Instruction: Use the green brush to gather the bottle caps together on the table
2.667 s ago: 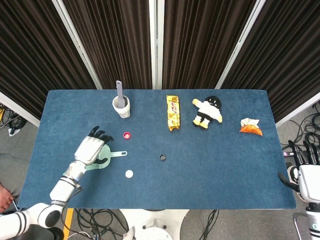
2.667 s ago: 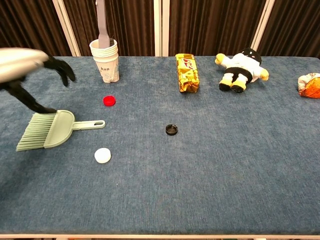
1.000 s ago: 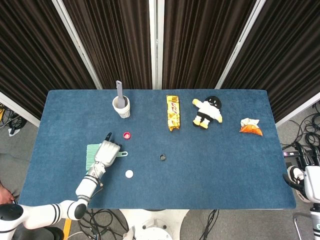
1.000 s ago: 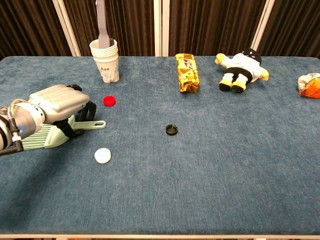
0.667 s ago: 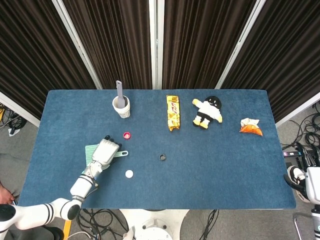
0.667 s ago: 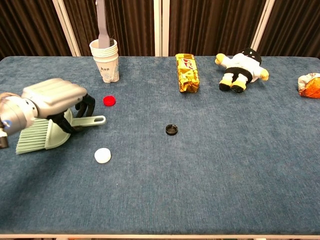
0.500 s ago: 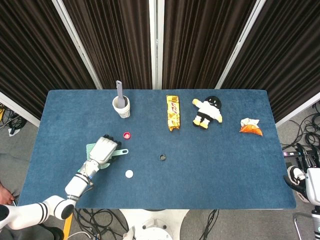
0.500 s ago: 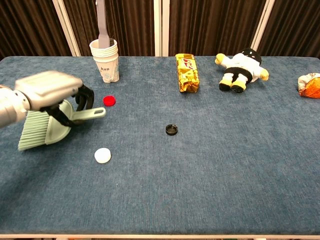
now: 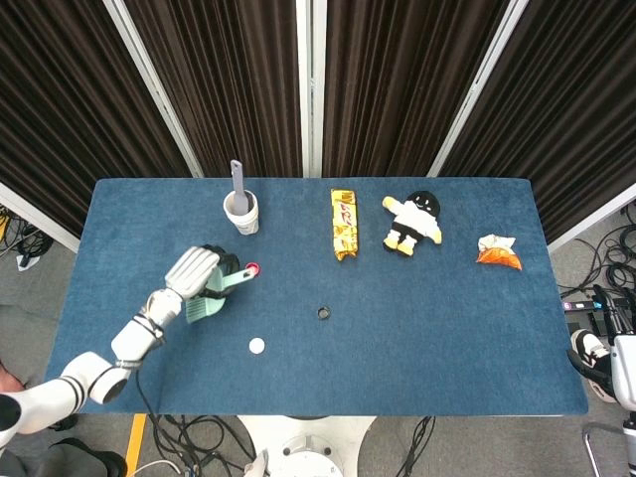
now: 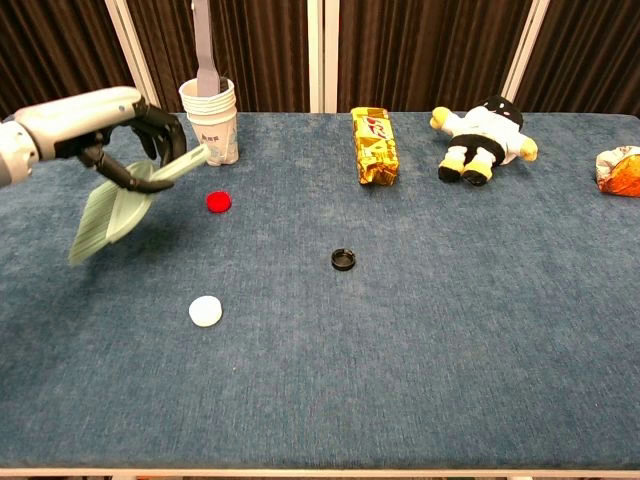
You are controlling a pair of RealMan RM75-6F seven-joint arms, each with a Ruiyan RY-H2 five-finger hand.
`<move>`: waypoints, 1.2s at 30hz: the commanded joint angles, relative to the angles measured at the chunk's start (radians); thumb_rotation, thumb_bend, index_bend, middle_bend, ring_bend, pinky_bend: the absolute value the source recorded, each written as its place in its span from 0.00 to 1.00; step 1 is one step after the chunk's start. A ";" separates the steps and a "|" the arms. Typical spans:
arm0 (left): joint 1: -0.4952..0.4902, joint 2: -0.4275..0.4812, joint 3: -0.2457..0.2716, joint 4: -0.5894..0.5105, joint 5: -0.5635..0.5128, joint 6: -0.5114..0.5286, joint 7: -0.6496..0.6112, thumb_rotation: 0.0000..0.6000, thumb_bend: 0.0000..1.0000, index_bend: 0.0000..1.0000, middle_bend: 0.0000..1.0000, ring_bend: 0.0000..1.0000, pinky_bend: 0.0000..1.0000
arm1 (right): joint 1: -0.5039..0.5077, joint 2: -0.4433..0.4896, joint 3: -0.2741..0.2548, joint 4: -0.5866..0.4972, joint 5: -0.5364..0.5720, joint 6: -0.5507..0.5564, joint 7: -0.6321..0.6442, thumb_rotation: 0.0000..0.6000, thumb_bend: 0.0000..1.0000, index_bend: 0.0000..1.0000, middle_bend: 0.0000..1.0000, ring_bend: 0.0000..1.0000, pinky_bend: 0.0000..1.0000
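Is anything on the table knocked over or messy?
The toy figure lies flat on its back, and a crumpled orange wrapper sits at the far right table edge. The three bottle caps lie scattered apart. Nothing looks spilled or broken.

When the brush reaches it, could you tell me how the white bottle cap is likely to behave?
The white bottle cap lies flat on the blue table cloth, so it will probably slide, not roll. It looks small and light, so a hard sweep of the green brush may flick it away.
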 commanded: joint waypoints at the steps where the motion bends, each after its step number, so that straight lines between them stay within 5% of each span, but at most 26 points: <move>1: -0.069 -0.099 -0.001 0.200 0.061 -0.009 -0.185 1.00 0.37 0.49 0.56 0.40 0.39 | -0.004 0.005 0.001 -0.008 0.003 0.004 -0.007 1.00 0.08 0.02 0.22 0.00 0.04; 16: -0.205 -0.322 0.027 0.578 0.098 -0.050 -0.534 1.00 0.37 0.49 0.56 0.40 0.40 | -0.010 0.027 0.004 -0.074 0.009 0.010 -0.082 1.00 0.08 0.02 0.22 0.00 0.04; 36: -0.267 -0.387 0.083 0.643 0.116 -0.081 -0.694 1.00 0.37 0.49 0.56 0.40 0.40 | -0.022 0.035 0.001 -0.098 0.009 0.019 -0.098 1.00 0.08 0.02 0.23 0.00 0.04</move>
